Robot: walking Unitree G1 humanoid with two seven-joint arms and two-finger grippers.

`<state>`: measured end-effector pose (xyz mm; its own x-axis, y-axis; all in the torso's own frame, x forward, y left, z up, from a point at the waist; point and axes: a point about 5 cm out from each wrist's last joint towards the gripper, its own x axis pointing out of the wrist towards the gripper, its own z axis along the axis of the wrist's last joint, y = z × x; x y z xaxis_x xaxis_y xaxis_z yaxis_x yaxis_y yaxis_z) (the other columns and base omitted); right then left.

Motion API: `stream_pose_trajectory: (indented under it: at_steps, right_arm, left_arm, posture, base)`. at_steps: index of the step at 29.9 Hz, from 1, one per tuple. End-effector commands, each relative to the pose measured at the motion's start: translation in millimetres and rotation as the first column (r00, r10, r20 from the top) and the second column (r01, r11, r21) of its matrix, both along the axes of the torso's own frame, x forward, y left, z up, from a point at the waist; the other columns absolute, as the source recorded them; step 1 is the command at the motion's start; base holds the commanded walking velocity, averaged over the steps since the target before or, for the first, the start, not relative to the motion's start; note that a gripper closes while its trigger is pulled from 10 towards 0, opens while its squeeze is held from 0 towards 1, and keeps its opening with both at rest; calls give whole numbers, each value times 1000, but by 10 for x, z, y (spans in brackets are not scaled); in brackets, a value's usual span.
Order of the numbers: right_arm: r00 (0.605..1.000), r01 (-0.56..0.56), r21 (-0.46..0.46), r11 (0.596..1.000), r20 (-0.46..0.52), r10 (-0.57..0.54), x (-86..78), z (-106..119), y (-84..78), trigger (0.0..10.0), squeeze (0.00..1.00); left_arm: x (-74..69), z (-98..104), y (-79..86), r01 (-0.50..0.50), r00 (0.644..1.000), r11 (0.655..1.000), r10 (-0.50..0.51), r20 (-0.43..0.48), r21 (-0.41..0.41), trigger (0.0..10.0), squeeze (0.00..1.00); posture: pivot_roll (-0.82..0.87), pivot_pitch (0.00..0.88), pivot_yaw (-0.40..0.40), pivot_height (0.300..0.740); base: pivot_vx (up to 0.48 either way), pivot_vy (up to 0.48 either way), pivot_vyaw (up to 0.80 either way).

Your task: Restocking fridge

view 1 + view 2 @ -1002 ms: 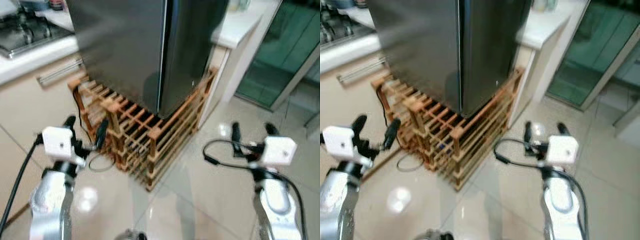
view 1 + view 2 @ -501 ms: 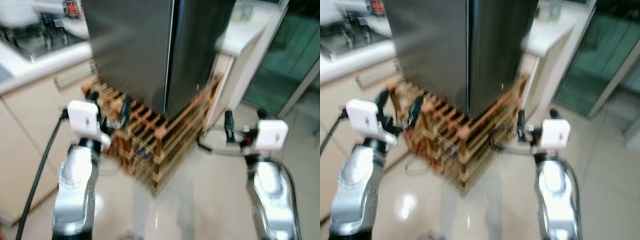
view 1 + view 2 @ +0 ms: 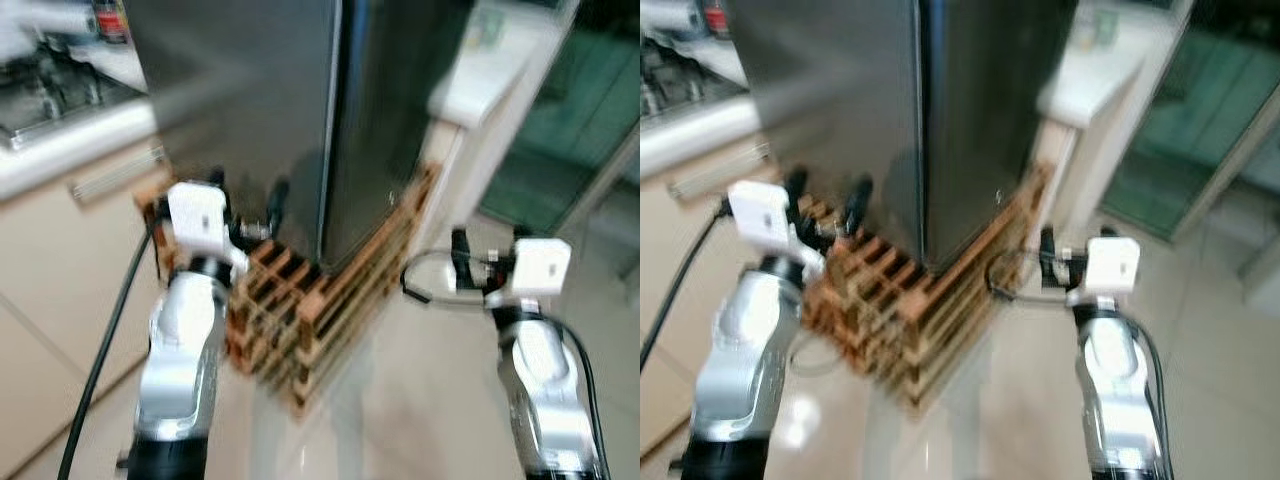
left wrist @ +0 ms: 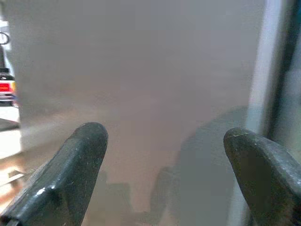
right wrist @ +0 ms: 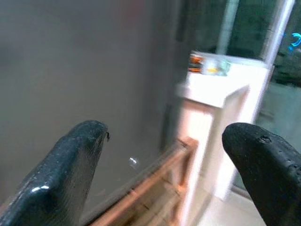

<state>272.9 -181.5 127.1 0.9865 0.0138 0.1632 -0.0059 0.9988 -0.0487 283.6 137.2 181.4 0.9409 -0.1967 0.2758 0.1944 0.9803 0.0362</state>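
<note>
A tall dark steel fridge [image 3: 300,110] stands shut on a wooden slatted pallet [image 3: 330,300]. My left gripper [image 3: 245,190] is raised and open, close to the fridge's front face near its lower left. In the left wrist view the left gripper [image 4: 164,155] faces the grey door with nothing between its fingers. My right gripper [image 3: 487,250] is open and held out to the right of the fridge's corner. In the right wrist view the right gripper [image 5: 164,155] looks along the fridge's side toward the pallet [image 5: 160,193].
A white counter with a stove [image 3: 50,100] and beige cabinets [image 3: 70,250] runs on the left. Another white counter [image 3: 490,70] stands right of the fridge, with a green glass door [image 3: 570,130] beyond. Glossy tiled floor [image 3: 400,400] lies in front.
Both arms have risen and reached closer to the fridge. The left gripper has moved up from the pallet's level to the door's lower part. The camera has shifted too.
</note>
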Motion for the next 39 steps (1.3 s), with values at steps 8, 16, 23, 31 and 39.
stream_pose_trajectory:
  at_steps: [8,16,23,31,39]
  right_arm:
    - [1000,2,-24,1000,-7,-2,65,-30,-27,10000,0]
    - [1000,-17,-33,999,-13,16,114,-32,-7,10000,0]
    - [1000,-12,-30,999,-12,12,118,-54,0,10000,0]
    - [1000,-15,-32,999,-6,15,125,-59,-2,10000,0]
    - [998,-52,-29,998,-20,51,200,-82,71,10000,0]
  left_arm:
    - [132,57,-19,-3,1000,1000,3,-12,3,10000,0]
    - [226,45,-12,3,1000,1000,-3,-27,-2,10000,0]
    - [221,-3,-93,63,997,998,-62,-47,7,10000,0]
    - [216,40,-80,70,997,997,-70,-40,-11,10000,0]
    - [68,139,-209,162,986,987,-162,-38,-22,10000,0]
  posture:
    - [-28,0,-28,740]
    - [-38,0,-29,740]
    - [-51,0,-13,740]
    - [-37,0,-22,740]
    - [-7,0,-45,740]
  base:
    - [0,0,-95]
    - [0,0,-448]
    - [0,0,-779]
    - [0,0,-231]
    - [0,0,0]
